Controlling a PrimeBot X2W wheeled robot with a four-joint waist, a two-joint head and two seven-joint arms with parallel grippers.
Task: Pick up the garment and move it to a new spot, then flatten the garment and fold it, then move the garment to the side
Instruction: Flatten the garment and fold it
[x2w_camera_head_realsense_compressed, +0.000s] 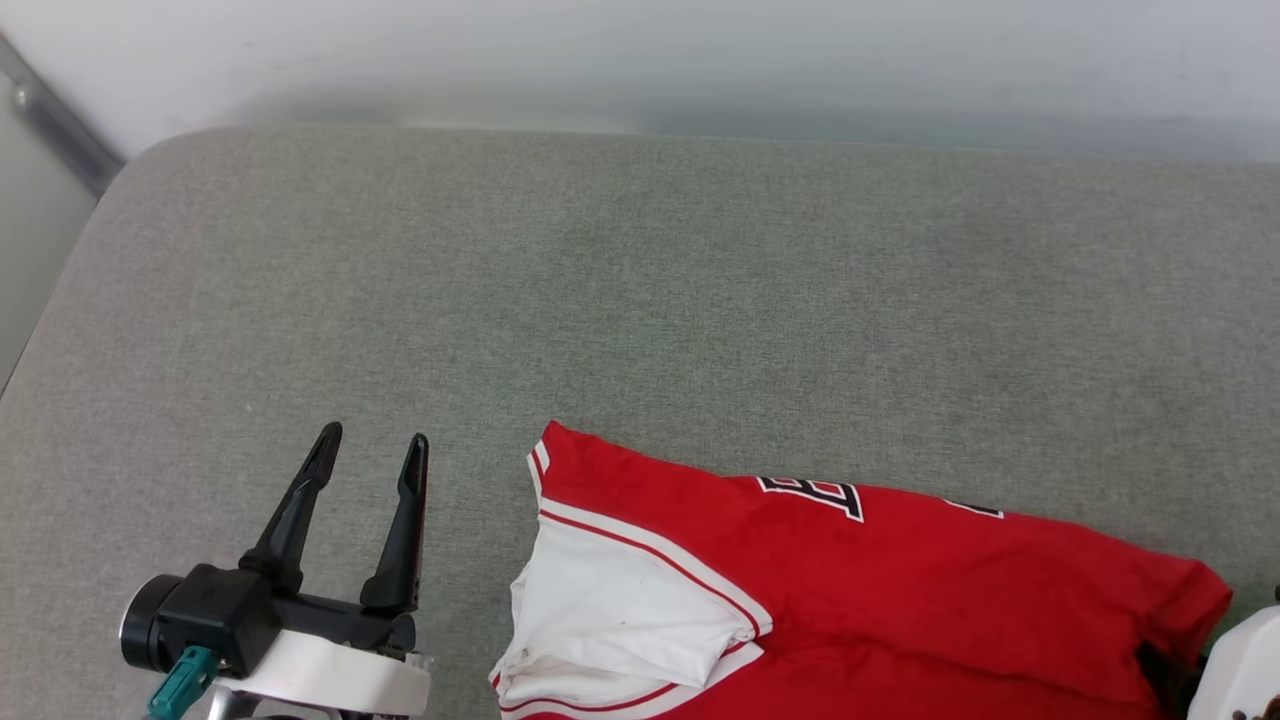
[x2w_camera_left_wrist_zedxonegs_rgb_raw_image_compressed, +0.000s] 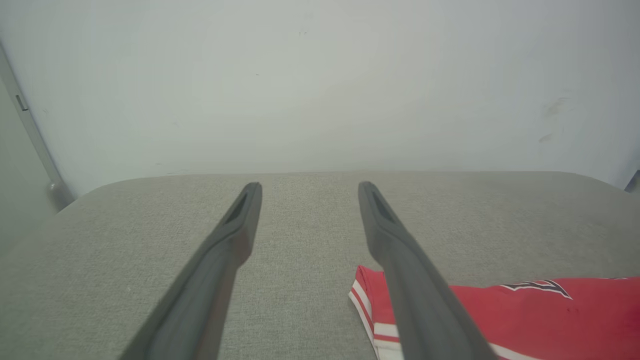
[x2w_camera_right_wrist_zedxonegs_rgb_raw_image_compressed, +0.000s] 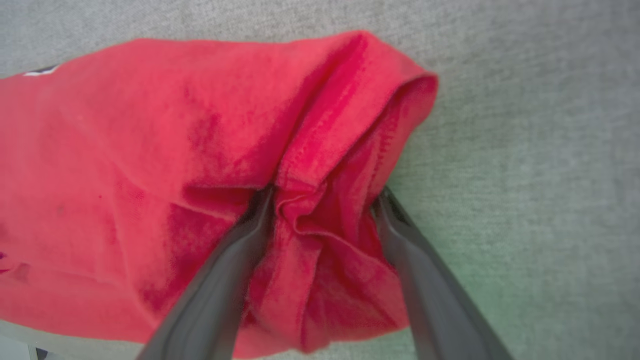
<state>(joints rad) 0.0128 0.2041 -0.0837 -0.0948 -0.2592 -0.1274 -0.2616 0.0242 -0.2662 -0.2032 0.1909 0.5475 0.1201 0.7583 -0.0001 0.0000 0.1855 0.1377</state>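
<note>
The garment, a red shirt with a white sleeve and striped trim, lies bunched at the near right of the grey cushioned surface. Black white-outlined letters show along its far edge. My left gripper stands open to the left of the sleeve, apart from the cloth and holding nothing. In the left wrist view the left gripper points across the surface, with the garment low on the right. My right gripper has its jaws wide apart over the garment's red hem corner, and a fold of cloth is bunched between them.
A pale wall runs behind the surface, and a grey metal rail slants at the far left corner. The surface's rounded far-left corner and left edge are near my left arm. My right arm's pale wrist sits at the lower right.
</note>
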